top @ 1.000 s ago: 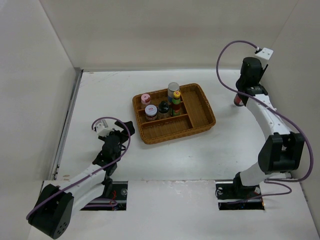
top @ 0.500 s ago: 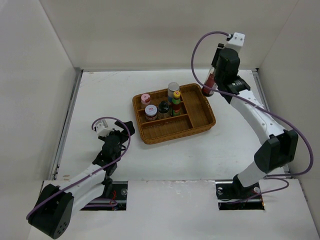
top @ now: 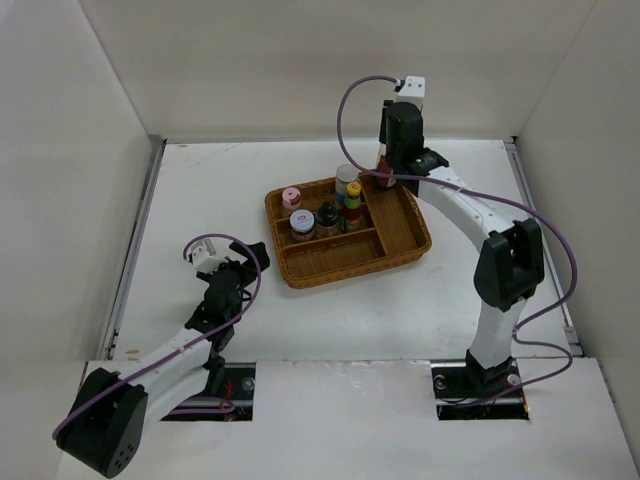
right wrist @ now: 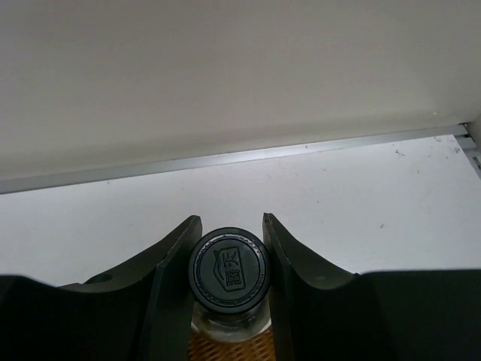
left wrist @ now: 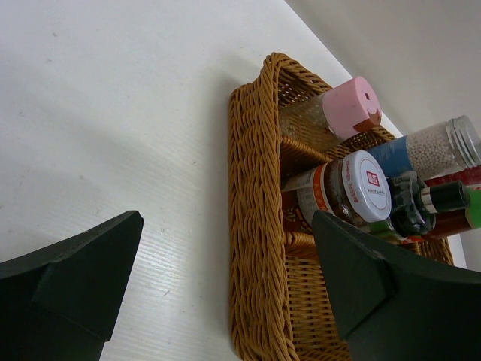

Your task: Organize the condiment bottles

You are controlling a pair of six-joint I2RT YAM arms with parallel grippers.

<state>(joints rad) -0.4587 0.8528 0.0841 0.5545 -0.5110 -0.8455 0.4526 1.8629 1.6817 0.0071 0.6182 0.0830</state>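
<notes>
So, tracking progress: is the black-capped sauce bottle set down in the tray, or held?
Held: the right gripper clamps the sauce bottle by its black cap, over the wicker tray. Whether its base touches, cannot tell.

- A brown wicker tray [top: 350, 272] sits on the table, near its middle and a little askew to the edges.
- The tray is split by wicker walls: a long compartment on the near side, a wide one on the right, and smaller ones at the far left.
- From the left wrist view, its woven side wall [left wrist: 252, 226] stands close by.
- The white table [top: 230, 190] has a metal strip [top: 140, 240] along its left edge.
- Plain pale walls [top: 300, 70] close in the back and both sides.
</notes>
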